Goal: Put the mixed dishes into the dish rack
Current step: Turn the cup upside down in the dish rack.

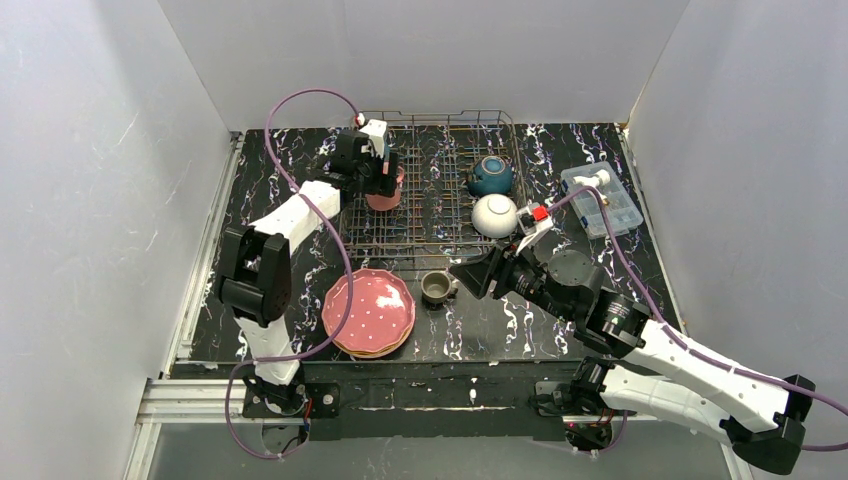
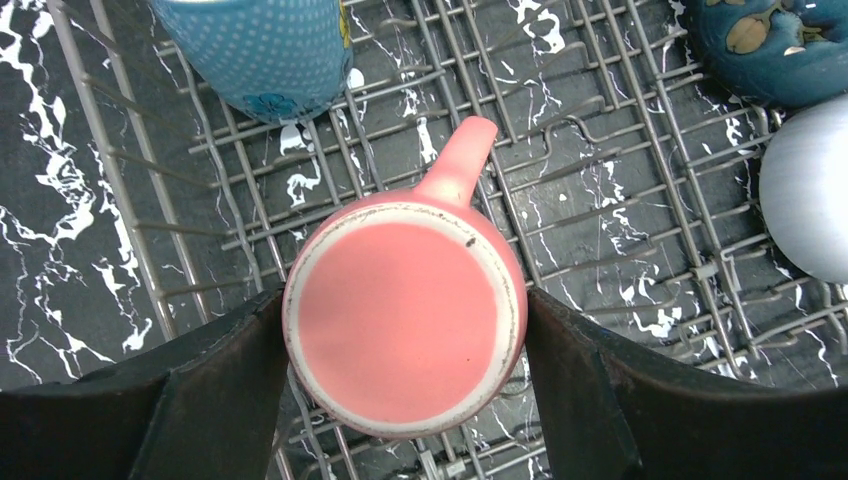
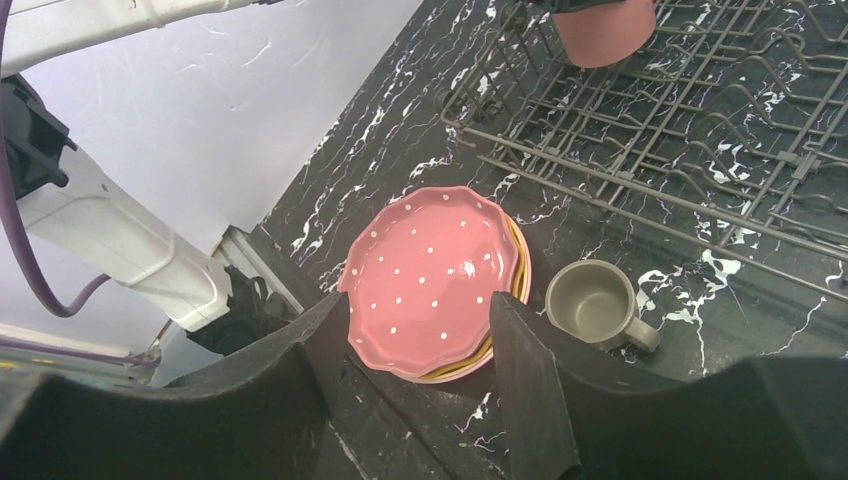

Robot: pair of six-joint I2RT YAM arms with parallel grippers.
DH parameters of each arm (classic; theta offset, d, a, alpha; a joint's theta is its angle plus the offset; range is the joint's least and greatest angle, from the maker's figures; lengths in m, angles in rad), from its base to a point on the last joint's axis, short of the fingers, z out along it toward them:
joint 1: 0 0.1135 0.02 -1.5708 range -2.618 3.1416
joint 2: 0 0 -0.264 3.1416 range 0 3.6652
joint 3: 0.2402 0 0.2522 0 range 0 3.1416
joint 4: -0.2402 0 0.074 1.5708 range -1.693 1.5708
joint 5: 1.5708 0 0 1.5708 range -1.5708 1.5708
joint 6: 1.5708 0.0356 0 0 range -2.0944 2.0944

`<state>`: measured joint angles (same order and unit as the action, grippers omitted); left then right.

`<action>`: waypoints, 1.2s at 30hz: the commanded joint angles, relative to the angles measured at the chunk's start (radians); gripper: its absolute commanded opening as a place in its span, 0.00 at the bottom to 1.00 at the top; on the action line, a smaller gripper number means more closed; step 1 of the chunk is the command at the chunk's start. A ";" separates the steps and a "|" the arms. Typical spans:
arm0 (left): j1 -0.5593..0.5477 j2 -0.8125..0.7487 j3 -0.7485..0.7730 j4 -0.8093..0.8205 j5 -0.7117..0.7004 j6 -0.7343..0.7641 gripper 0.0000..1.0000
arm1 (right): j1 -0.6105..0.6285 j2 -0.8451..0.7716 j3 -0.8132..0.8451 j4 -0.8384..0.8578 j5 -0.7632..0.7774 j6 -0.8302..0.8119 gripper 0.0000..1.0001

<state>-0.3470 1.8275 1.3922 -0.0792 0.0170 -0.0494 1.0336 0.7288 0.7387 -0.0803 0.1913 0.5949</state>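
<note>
A black marbled table [image 1: 500,330] carries everything. The grey wire rack [image 1: 430,215] sits at its far middle.

The left arm reaches over the rack's left part. The left gripper [image 1: 380,175] points slantwise, more sideways than down, and its fingers [image 2: 200,400] press on both sides of the pink mug [image 2: 400,320]. The mug is upside down, base toward the wrist camera, low over the rack's wires, with its handle pointing away from the gripper. Whether its rim touches the wires cannot be told.

The right arm stretches high over the near right of the table. The right gripper [image 3: 418,305] points toward the plates [image 1: 368,312]. Its fingers stand well apart, with nothing between them.

The plates form a stack on the table, near the rack's near left corner. A pink dotted one lies on top, with yellow edges showing below.

The teal bowl [image 1: 491,175] and the white bowl [image 1: 494,214] lie upside down in the rack's right part, just beside each other, the teal one farther back.

A clear box [image 1: 601,198] lies on the table to the right of the rack.

The blue mug [image 2: 265,50] is in the rack near the pink mug.

The grey mug [image 1: 436,287] stands upright on the table just in front of the rack, between the plates and the right gripper.
</note>
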 commanded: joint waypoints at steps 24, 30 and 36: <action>-0.006 0.160 0.169 0.129 -0.108 0.134 0.00 | -0.003 0.109 0.050 0.055 0.000 -0.078 0.69; -0.005 0.169 0.172 0.120 -0.125 0.141 0.00 | -0.003 0.118 0.047 0.060 0.004 -0.079 0.71; -0.004 0.176 0.171 0.104 -0.142 0.147 0.25 | -0.003 0.111 0.039 0.056 0.008 -0.076 0.74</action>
<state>-0.3500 2.0239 1.5108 -0.0154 -0.0864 0.0792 1.0336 0.8509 0.7391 -0.0784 0.1909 0.5331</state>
